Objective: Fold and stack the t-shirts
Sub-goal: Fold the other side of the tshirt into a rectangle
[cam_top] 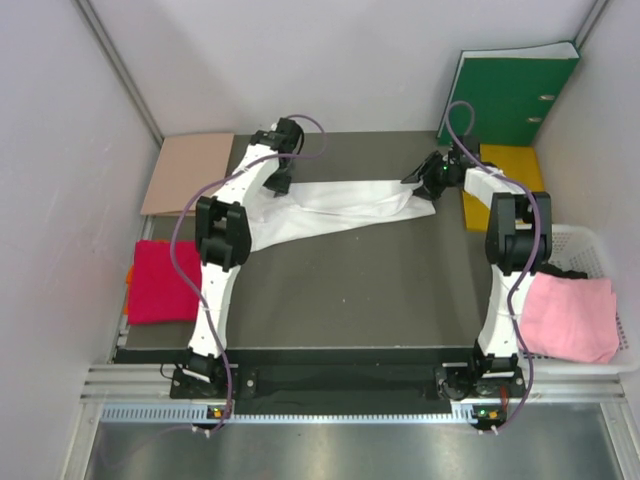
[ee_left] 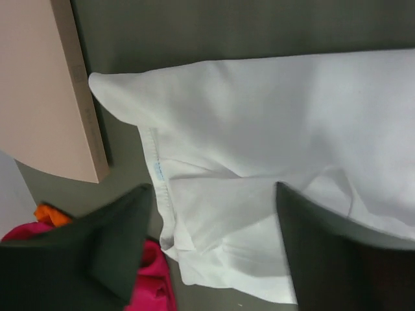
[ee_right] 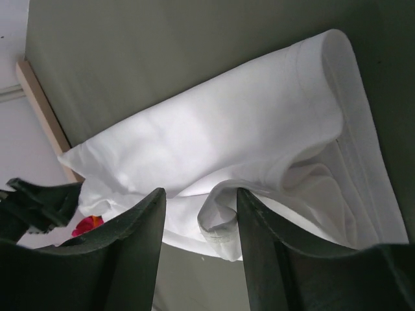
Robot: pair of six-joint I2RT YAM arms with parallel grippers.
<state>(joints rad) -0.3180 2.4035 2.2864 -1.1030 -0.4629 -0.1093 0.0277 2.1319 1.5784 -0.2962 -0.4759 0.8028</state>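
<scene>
A white t-shirt point(cam_top: 340, 208) lies stretched in a folded band across the far part of the dark mat point(cam_top: 350, 290). My left gripper point(cam_top: 277, 183) hovers over its left end, open; in the left wrist view the cloth point(ee_left: 259, 129) lies flat below the spread fingers point(ee_left: 120, 240). My right gripper point(cam_top: 425, 186) is at the shirt's right end, open too, and a loose curl of white hem point(ee_right: 217, 217) sits between the jaws, against the right finger point(ee_right: 272, 253). The red t-shirt point(cam_top: 160, 281) lies at the left edge. The pink t-shirt point(cam_top: 570, 316) rests at the right.
A tan cardboard sheet point(cam_top: 188, 172) lies at the far left beside the mat. A green binder point(cam_top: 515, 95) leans on the back wall, with a yellow sheet point(cam_top: 510, 178) below it. A white basket point(cam_top: 590, 245) holds the pink shirt on the right. Walls close in on both sides.
</scene>
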